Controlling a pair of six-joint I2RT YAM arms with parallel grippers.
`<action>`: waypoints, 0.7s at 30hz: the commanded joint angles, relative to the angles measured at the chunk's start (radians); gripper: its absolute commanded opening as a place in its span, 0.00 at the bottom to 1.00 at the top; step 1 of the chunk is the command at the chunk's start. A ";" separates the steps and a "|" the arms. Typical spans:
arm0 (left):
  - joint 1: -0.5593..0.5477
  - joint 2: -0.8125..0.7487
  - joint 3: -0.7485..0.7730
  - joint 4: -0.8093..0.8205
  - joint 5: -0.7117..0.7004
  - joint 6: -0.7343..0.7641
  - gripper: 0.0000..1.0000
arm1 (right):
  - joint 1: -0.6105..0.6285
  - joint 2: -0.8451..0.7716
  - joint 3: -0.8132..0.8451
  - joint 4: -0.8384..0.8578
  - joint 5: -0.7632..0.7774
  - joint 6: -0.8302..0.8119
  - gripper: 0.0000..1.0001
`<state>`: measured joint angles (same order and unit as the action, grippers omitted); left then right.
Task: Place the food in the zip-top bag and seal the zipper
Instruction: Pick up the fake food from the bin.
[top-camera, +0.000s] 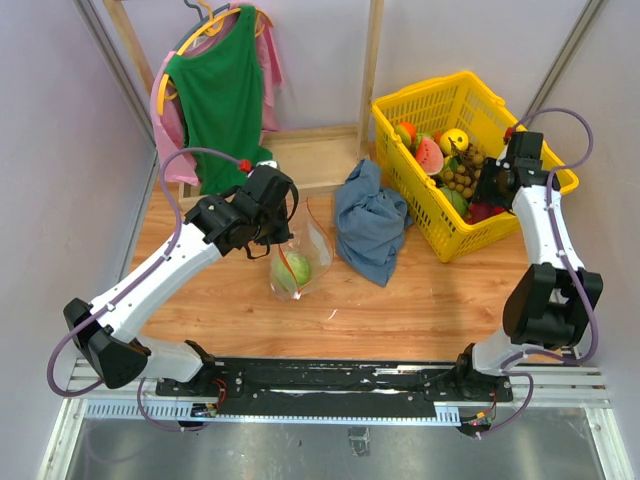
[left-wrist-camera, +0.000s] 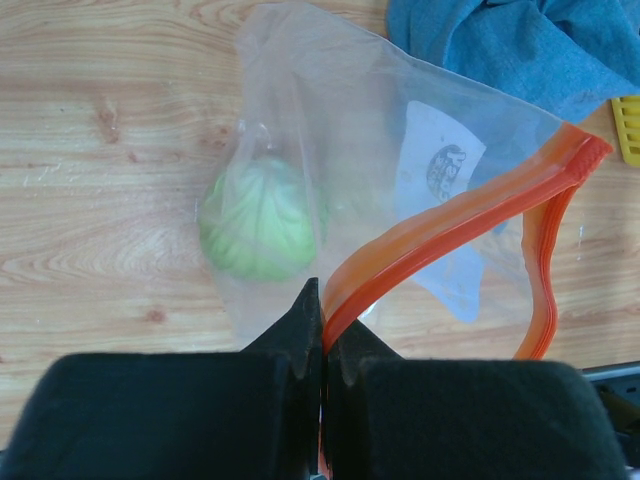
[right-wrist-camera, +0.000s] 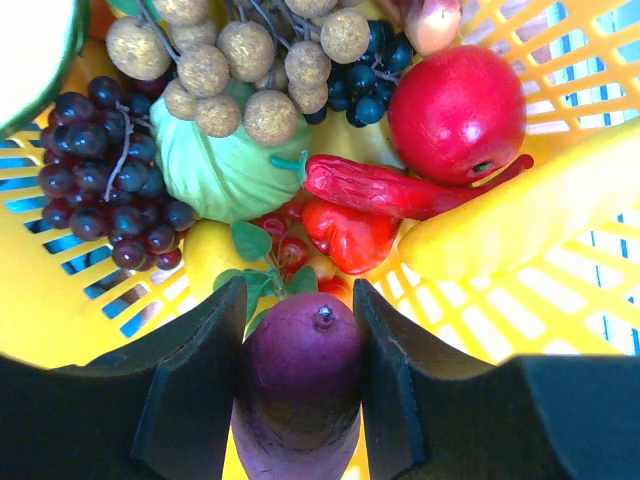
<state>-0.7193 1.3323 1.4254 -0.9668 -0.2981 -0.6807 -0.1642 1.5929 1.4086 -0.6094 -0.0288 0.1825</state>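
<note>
Left wrist view: my left gripper (left-wrist-camera: 320, 335) is pinched tight on the zipper (left-wrist-camera: 450, 215) of the zip-top bag (left-wrist-camera: 330, 120). The cabbage (left-wrist-camera: 258, 220) lies inside, mid-tabletop (top-camera: 430, 300), with bare wood toward the near edge. My right gripper (right-wrist-camera: 300, 290), half-closed, presses both sides of a purple piece (right-wrist-camera: 298, 380) inside the crowded basket (right-wrist-camera: 560, 330) at the far right corner.

Left arm (top-camera: 170, 265) reaches forward, left pincer (left-wrist-camera: 320, 300) clamped tight; right arm (top-camera: 550, 225) extended, right pincer (right-wrist-camera: 300, 290) half-spread.
</note>
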 joint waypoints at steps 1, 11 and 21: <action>0.004 -0.020 -0.013 0.033 0.007 -0.002 0.00 | -0.012 -0.053 -0.047 0.011 -0.019 -0.011 0.31; 0.004 -0.025 -0.016 0.045 0.020 -0.006 0.00 | 0.048 -0.273 -0.078 0.095 -0.028 -0.021 0.15; 0.004 -0.016 0.001 0.050 0.040 0.000 0.00 | 0.217 -0.481 -0.131 0.186 -0.029 -0.022 0.10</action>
<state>-0.7193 1.3319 1.4086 -0.9432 -0.2707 -0.6807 -0.0330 1.1461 1.3083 -0.4599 -0.0586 0.1745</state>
